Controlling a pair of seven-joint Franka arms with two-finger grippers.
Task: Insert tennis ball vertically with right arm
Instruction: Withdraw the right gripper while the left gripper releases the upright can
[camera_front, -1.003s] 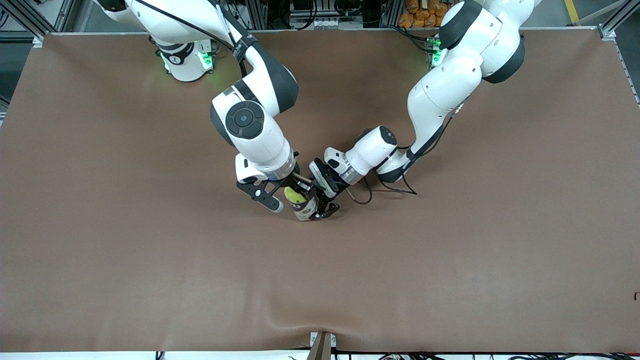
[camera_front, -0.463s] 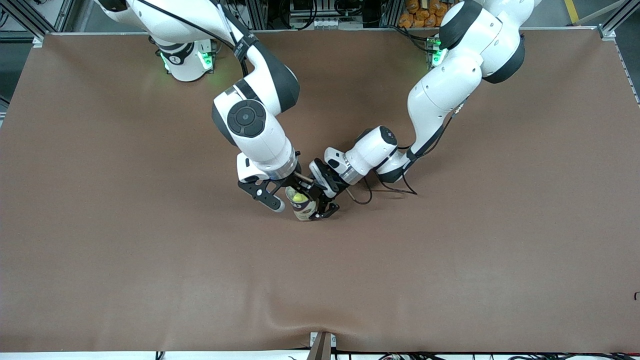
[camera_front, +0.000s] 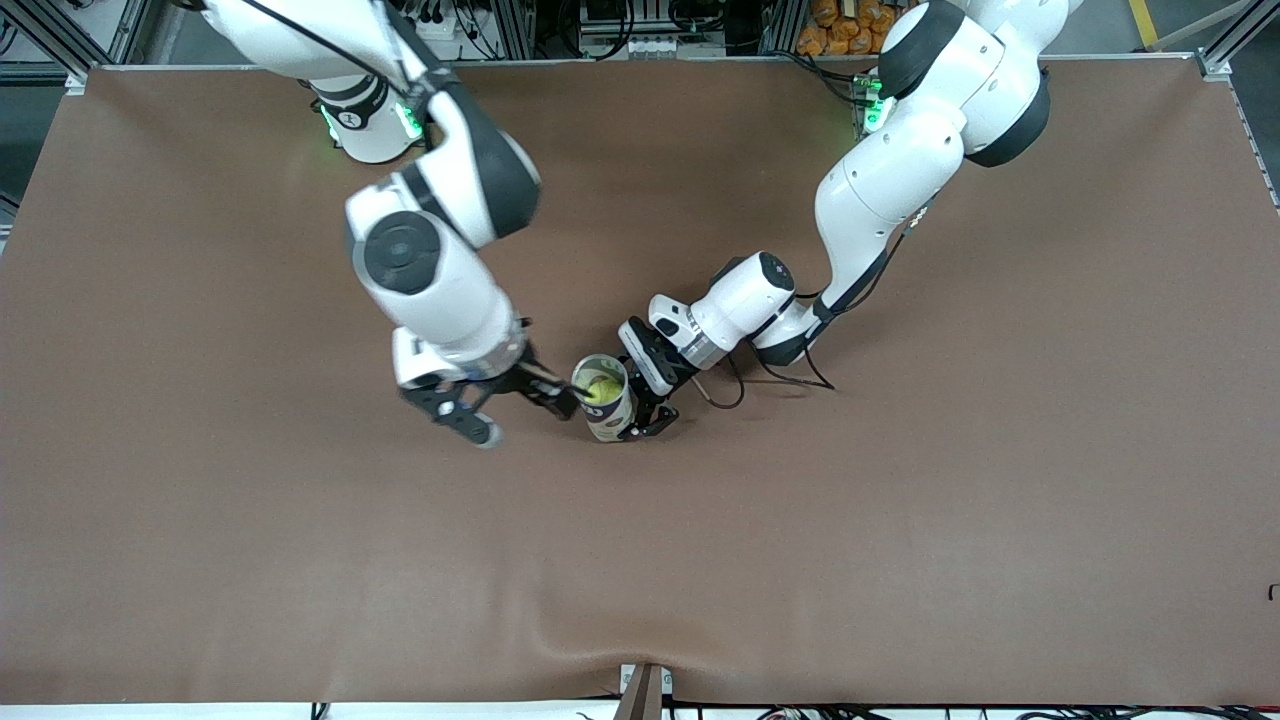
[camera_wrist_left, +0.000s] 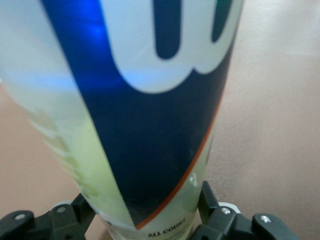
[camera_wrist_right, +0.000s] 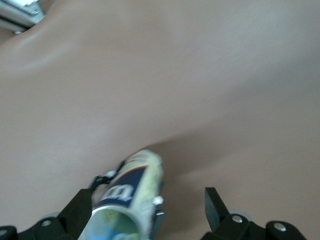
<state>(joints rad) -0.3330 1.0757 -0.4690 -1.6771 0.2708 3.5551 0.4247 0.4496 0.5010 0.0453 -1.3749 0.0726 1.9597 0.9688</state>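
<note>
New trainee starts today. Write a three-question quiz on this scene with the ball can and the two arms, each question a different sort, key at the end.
1. True or false: the tennis ball is inside the can.
2. Which pincer grips the can? A) left pincer B) right pincer C) neither
3. Fill in: the right pincer, beside the can toward the right arm's end of the table, has its fingers ____.

Key: 1 true; 2 A; 3 open. The can stands upright, mouth up, with the yellow ball showing in its mouth, and the right pincer holds nothing.
</note>
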